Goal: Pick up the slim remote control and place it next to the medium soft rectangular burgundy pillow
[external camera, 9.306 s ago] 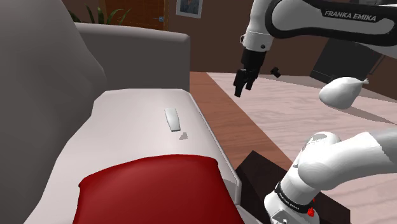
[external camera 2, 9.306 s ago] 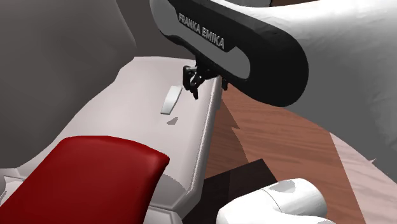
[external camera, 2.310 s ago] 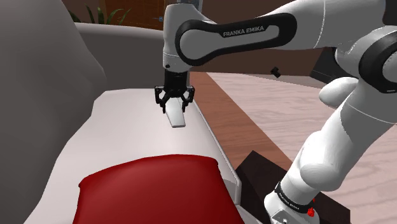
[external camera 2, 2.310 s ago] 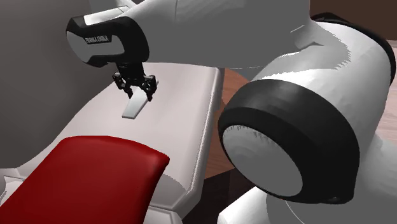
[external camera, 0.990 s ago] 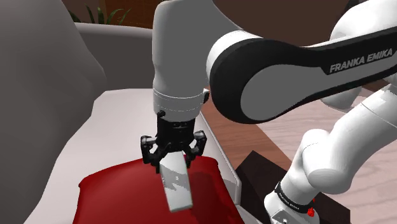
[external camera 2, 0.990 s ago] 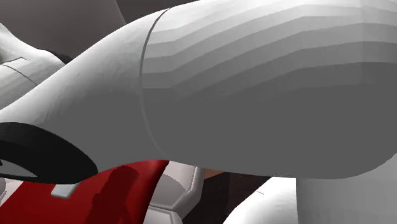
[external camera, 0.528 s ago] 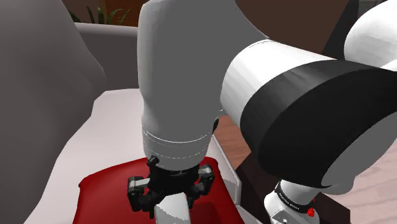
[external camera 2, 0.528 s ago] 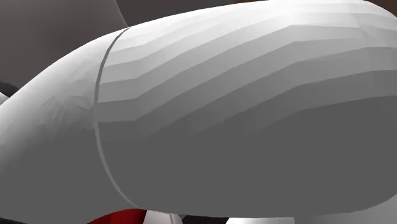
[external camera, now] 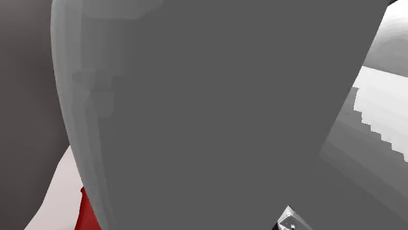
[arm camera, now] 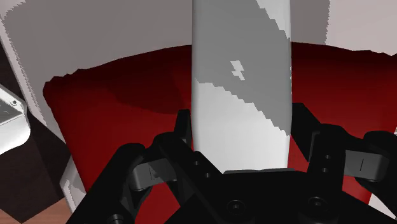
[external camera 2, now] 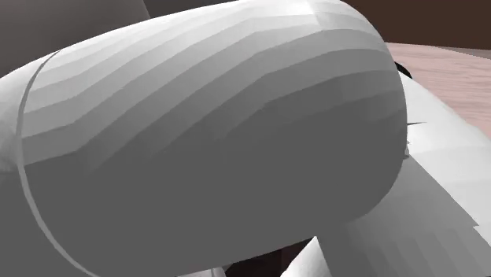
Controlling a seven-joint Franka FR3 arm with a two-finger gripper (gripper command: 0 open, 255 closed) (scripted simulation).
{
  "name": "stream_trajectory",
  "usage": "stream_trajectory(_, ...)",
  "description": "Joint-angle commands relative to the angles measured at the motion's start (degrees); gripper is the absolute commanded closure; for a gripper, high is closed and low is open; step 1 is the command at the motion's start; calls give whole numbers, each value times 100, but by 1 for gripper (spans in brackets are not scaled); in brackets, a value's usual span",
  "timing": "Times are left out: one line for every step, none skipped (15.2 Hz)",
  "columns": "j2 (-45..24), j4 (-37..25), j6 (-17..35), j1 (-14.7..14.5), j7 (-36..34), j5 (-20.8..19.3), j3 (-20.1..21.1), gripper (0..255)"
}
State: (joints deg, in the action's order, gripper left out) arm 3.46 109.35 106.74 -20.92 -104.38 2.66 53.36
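In the shoulder view, the arm (external camera: 209, 111) stands very close to the camera as a broad grey mass and hides the work area behind it. Past its lower edge on the view's left, a sliver of the red pillow (external camera: 85, 210) shows. It lies on the pale sofa seat (external camera: 55, 196), which has a narrow bare strip between the pillow and the dark grey backrest (external camera: 26, 85).

In the second exterior view, a rounded white link of the arm lies across the picture. Beyond it, at the view's upper right, a patch of pale wooden floor (external camera 2: 441, 59) is open under a dark wall.

In the wrist view, the pincer (arm camera: 242, 130) is clamped on the slim white remote (arm camera: 242, 83). Its black fingers (arm camera: 182, 130) are spread only as far as the remote's width, and each presses a long side. The remote runs straight out from the pincer, and its far end is cut off by the frame. It hangs over the pillow, whose red surface spreads on both sides of it. The pillow's far edge and one corner are plain, and bare sofa seat lies beyond them. To one side of that corner, beyond the seat's edge, is the arm's own white base, on its dark stand.
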Motion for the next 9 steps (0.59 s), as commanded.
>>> stream_trajectory(-369, -270, -44, -140, -493, -306, 242, 255)
stream_trajectory(-581, -415, -75, -240, -741, -489, 340, 255)
stream_trajectory(-806, -568, -114, -366, -993, -685, 419, 255)
stream_trajectory(-1039, -732, -162, -518, -1244, -889, 476, 255)
stream_trajectory(-1275, -905, -221, -694, -1489, -1096, 512, 255)
stream_trajectory(-1510, -1088, -288, -897, -1723, -1298, 520, 255)
stream_trajectory(-1743, -1282, -363, -1111, -1946, -1496, 518, 255)
stream_trajectory(-1963, -1486, -444, -1358, -2149, -1674, 476, 255)
stream_trajectory(-2181, -1700, -531, -1607, -2338, -1846, 432, 255)
